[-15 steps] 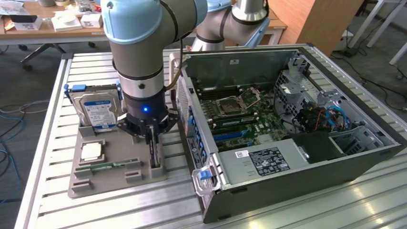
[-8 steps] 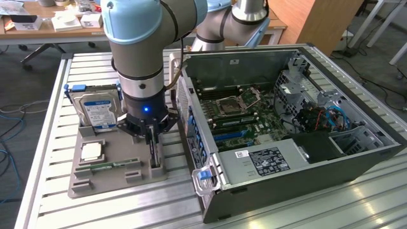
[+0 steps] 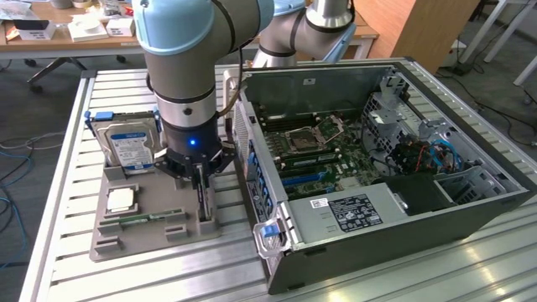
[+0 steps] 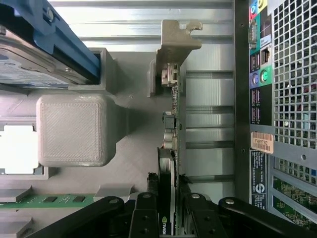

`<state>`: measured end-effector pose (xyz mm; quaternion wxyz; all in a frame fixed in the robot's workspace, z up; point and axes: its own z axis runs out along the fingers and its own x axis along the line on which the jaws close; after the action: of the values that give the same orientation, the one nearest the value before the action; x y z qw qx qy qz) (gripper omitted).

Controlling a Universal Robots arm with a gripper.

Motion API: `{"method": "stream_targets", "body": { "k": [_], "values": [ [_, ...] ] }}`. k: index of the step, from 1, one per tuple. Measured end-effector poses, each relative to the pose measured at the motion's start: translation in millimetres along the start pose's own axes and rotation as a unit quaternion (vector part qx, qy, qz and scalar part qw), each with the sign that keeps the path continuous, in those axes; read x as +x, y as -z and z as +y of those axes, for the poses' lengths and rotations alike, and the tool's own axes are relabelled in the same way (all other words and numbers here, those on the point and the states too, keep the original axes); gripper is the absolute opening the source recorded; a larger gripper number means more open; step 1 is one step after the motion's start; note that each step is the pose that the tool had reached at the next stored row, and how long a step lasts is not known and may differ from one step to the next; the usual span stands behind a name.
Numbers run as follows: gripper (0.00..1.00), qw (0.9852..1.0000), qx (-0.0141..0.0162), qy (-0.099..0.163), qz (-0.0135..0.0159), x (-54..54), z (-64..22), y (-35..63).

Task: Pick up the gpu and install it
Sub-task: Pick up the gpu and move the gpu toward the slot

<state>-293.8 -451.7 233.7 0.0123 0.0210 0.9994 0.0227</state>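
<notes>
The gpu (image 3: 204, 200) is a thin dark card standing on edge in a slot at the edge of the grey holder tray (image 3: 151, 244) nearest the computer case. In the wrist view the gpu (image 4: 173, 124) appears edge-on, with its metal bracket (image 4: 174, 44) at the far end. My gripper (image 3: 198, 179) reaches straight down onto the card. Its black fingers (image 4: 148, 208) press against both faces of the card, so the gripper (image 4: 168, 201) is shut on it. The card still sits in its tray slot.
The open computer case (image 3: 378, 157) lies right beside the tray, its rear port panel (image 4: 257, 74) close to the card. On the tray are a silver hard drive (image 3: 130, 148), a processor chip (image 3: 122, 199) and a green memory stick (image 3: 143, 218). A slatted metal table (image 3: 419, 277) carries everything.
</notes>
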Motion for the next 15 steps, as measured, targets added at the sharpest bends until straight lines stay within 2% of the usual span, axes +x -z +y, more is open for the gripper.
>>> {"method": "stream_targets", "body": {
  "k": [6,12,15],
  "values": [
    [0.26,1.0000,0.0000,0.000,0.0000,-0.3,0.7,14.0],
    [0.26,1.0000,0.0000,0.000,0.0000,-0.9,1.6,35.3],
    [0.26,1.0000,0.0001,0.000,0.0000,-2.2,4.2,91.2]
  ]
}}
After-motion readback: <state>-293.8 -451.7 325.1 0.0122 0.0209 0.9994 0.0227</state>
